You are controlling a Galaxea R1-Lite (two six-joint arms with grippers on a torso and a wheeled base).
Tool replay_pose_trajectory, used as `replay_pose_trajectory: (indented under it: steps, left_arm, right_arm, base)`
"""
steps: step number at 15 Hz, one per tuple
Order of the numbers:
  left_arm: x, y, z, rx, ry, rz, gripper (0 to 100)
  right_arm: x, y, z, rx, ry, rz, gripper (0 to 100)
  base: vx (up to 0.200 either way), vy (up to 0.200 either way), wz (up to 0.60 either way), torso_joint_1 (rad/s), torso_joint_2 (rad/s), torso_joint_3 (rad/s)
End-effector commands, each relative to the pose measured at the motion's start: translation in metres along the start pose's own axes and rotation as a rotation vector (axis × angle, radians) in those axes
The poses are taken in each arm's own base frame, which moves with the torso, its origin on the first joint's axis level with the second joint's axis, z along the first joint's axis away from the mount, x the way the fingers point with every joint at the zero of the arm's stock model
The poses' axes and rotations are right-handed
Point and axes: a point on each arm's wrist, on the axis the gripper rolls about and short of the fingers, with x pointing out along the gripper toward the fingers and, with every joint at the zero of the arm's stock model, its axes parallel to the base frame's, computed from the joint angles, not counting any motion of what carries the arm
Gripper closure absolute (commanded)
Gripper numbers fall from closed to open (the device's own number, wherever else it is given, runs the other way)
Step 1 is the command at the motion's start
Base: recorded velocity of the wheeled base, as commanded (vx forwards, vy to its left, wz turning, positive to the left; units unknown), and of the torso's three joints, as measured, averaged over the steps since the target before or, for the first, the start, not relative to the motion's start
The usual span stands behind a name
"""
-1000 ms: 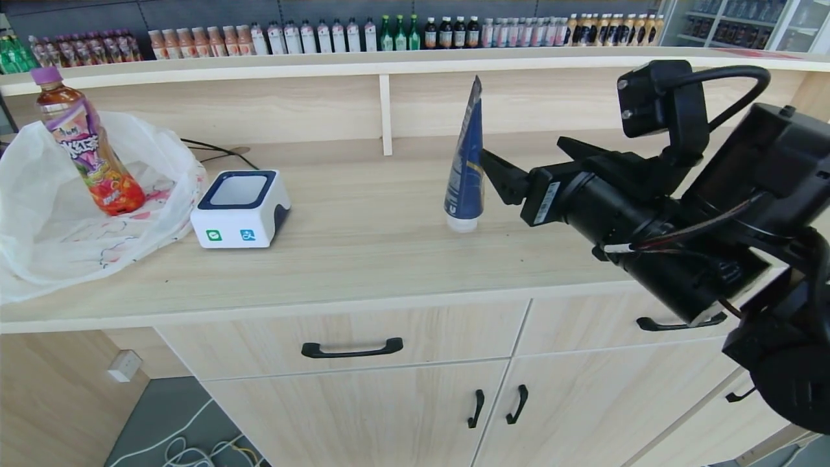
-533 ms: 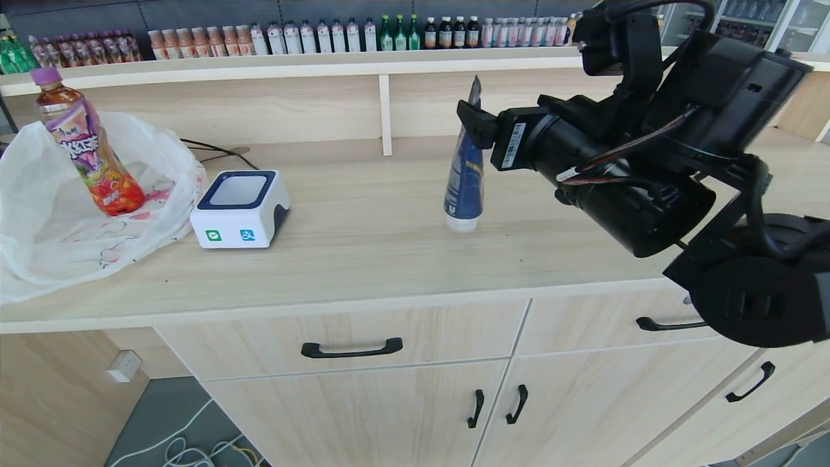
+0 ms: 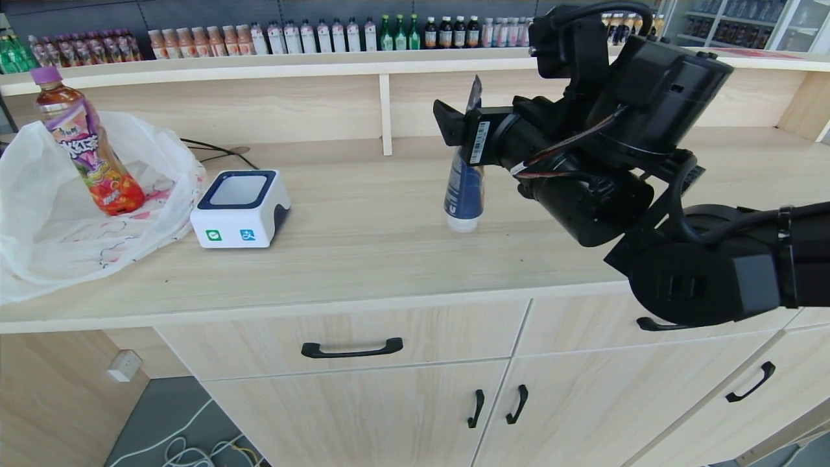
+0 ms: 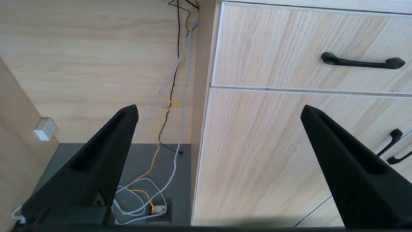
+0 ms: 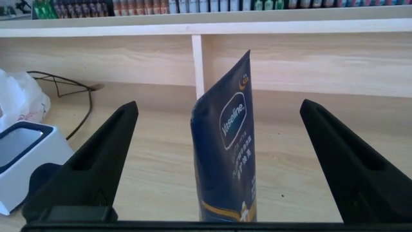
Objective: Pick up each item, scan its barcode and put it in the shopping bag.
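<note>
Head view, landmark: the scanner (image 3: 240, 207) sits on the counter (image 3: 363, 259), window up, ready for a barcode.
Head view, bag: the shopping bag (image 3: 39, 220) lies slumped open just beside the scanner on its left, so a drop-in after scanning is short.
Head view, bottle: a drink bottle (image 3: 87, 146) leans inside the bag, left of the scanner. That item looks done.
Head view, tube: the blue tube (image 3: 463, 194) stands upright on its cap, well to the right of the scanner and apart from it.
Head view, right gripper (image 3: 459, 126): level with the tube's upper half, in front of the tube, one finger to its left and one to its right.
Left wrist view, left gripper (image 4: 219, 108): fingers spread wide, nothing held, hanging below the scanner's counter and facing a cabinet door (image 4: 270, 148) and floor cables (image 4: 154, 193). Parked out of the way, I'd say.
Right wrist view, fingers (image 5: 96, 161): both wide apart, and the tube stands between them, touching neither. The scanner shows farther off.
Right wrist view, step: lined up for the pinch and not yet closed; a side grip should keep the print free for scanning.
</note>
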Motion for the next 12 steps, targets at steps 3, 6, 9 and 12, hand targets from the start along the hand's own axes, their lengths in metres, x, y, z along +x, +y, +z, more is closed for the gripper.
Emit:
replay_pose_trajectory:
  steps: [3, 6, 9, 12]
  left_arm:
    - [0.000, 0.000, 0.000, 0.000, 0.000, 0.001, 0]
    - [0.000, 0.000, 0.000, 0.000, 0.000, 0.001, 0]
    - [0.000, 0.000, 0.000, 0.000, 0.000, 0.001, 0]
    - [0.000, 0.000, 0.000, 0.000, 0.000, 0.001, 0]
  right_arm:
    - [0.010, 0.009, -0.012, -0.001, 0.013, -0.031, 0]
    - [0.017, 0.011, -0.024, 0.005, 0.031, -0.079, 0]
    - [0.024, 0.014, -0.032, 0.030, 0.039, -0.131, 0]
    - [0.030, 0.015, -0.043, 0.033, 0.050, -0.162, 0]
  base:
    - [0.000, 0.000, 0.00, 0.000, 0.00, 0.000]
    - [0.000, 0.000, 0.00, 0.000, 0.00, 0.000]
    - [0.000, 0.000, 0.00, 0.000, 0.00, 0.000]
    - [0.000, 0.000, 0.00, 0.000, 0.00, 0.000]
